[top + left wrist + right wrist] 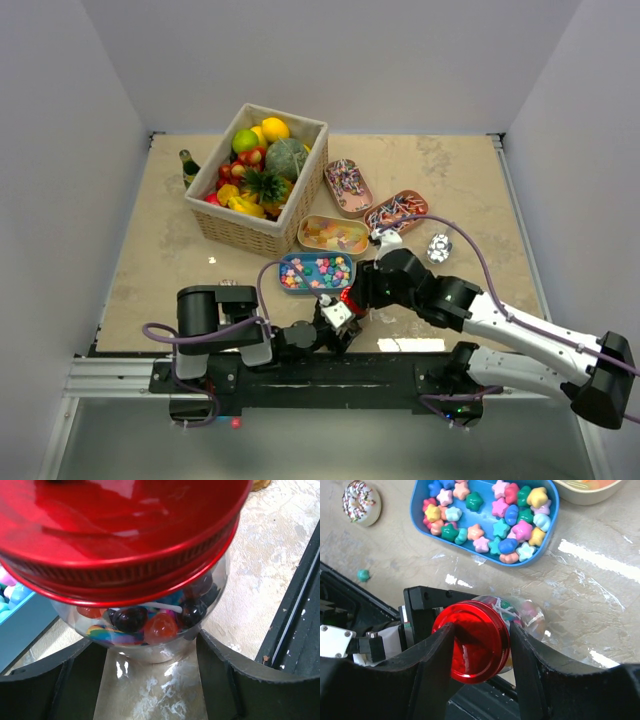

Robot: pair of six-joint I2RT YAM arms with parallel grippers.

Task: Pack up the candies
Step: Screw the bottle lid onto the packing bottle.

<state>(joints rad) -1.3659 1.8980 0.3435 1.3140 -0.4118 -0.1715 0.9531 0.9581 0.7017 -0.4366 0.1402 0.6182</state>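
The top view is evenly bright, with soft shadows by the basket (258,225) and a white glare patch on the table (470,180) at lower centre. In the left wrist view the red lid (120,525) is blurred and mirror-streaked above the glinting jar (150,650). The right wrist view shows sharp candies (492,530) and glare streaks at right.

Basket (240,228) rear left; trays (414,507) of candies (318,270) before, right of it; jar (475,645) nearest arms; doughnut (438,247) left of blue tray.
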